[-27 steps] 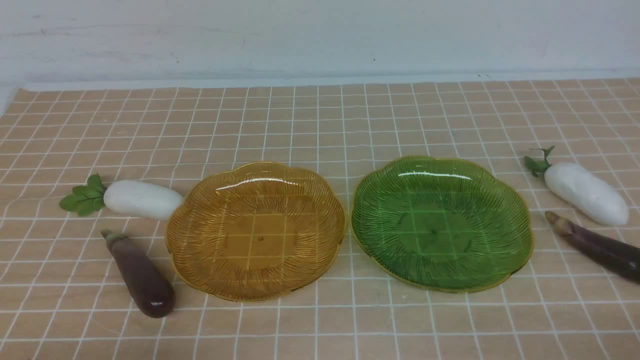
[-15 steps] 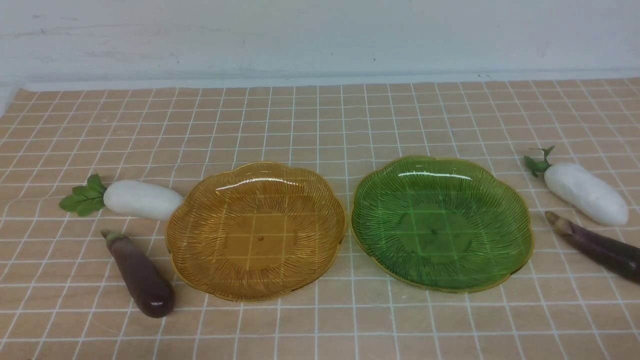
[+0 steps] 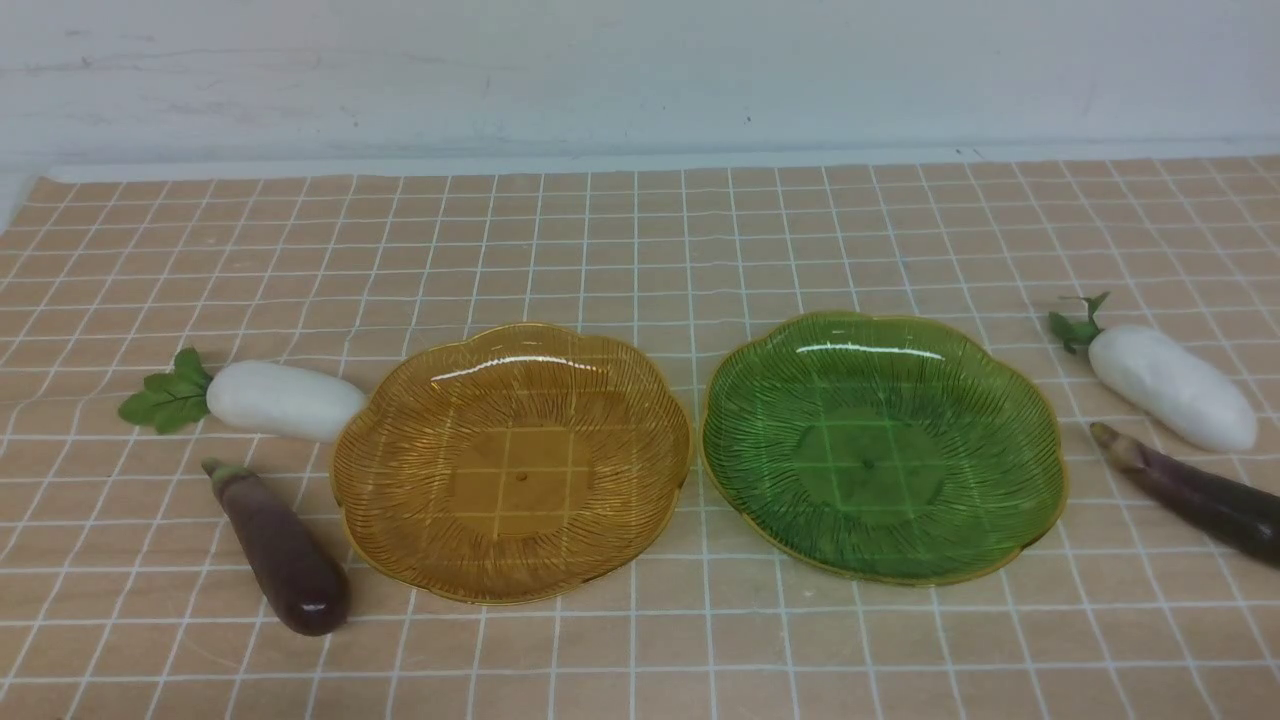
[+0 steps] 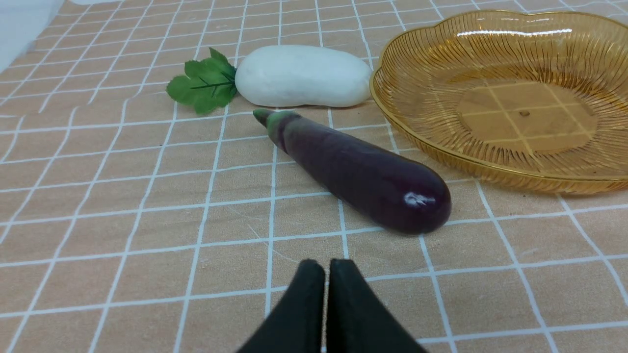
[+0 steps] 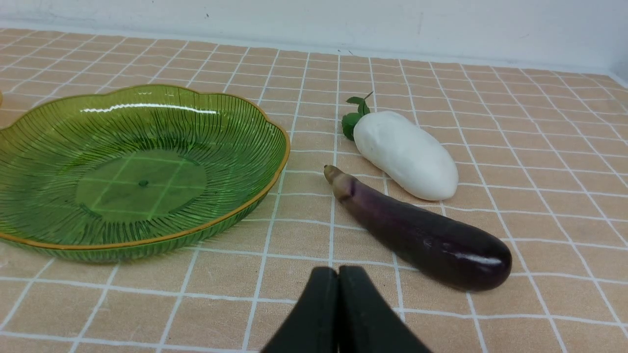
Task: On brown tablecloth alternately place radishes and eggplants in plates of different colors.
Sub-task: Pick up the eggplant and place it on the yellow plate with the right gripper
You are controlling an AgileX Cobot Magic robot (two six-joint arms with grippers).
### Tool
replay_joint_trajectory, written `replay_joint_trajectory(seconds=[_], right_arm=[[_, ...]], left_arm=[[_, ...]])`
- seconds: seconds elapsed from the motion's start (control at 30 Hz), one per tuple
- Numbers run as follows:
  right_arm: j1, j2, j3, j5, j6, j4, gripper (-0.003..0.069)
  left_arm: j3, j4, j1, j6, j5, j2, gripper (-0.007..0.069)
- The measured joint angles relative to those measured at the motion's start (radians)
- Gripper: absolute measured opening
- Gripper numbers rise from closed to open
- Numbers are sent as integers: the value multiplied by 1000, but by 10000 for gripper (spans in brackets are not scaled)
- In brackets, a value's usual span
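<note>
From my front camera, the brown tablecloth fills the frame below the pale wall. At lower centre sit the two plates, side by side and almost touching: the amber plate left of centre, the green plate right of centre, both with nothing in them. The left-hand radish lies at the middle left, leaves pointing to the frame's left edge, its blunt end right at the amber rim; I cannot tell if they touch. Below it, at lower left, the left-hand eggplant lies slantwise beside that plate. At the far right the right-hand radish lies tilted, and the right-hand eggplant just below it runs out of the frame's right edge. My wrist cameras show the left gripper and the right gripper each pressed closed on nothing, over bare cloth, short of their eggplants.
</note>
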Motion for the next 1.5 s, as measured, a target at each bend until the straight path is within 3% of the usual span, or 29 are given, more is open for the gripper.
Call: replay_joint_trajectory(seconds=[0.53, 0.73, 0.83, 0.93, 1.07, 1.27, 1.37, 1.5], right_arm=[[0, 0, 0, -9, 13, 21, -15], [0, 0, 0, -31, 311, 577, -15], [0, 0, 0, -26, 339, 724, -15], [0, 0, 0, -27, 321, 793, -15], [0, 0, -27, -22, 196, 813, -15], [0, 12, -237, -7, -47, 793, -15], [0, 109, -397, 72, -123, 714, -15], [0, 291, -524, 264, -92, 536, -14]], left_arm=[[0, 2, 0, 0, 0, 0, -2], [0, 2, 0, 0, 0, 0, -2], [0, 2, 0, 0, 0, 0, -2], [0, 2, 0, 0, 0, 0, -2], [0, 2, 0, 0, 0, 0, -2], [0, 2, 0, 0, 0, 0, -2], [0, 2, 0, 0, 0, 0, -2], [0, 2, 0, 0, 0, 0, -2]])
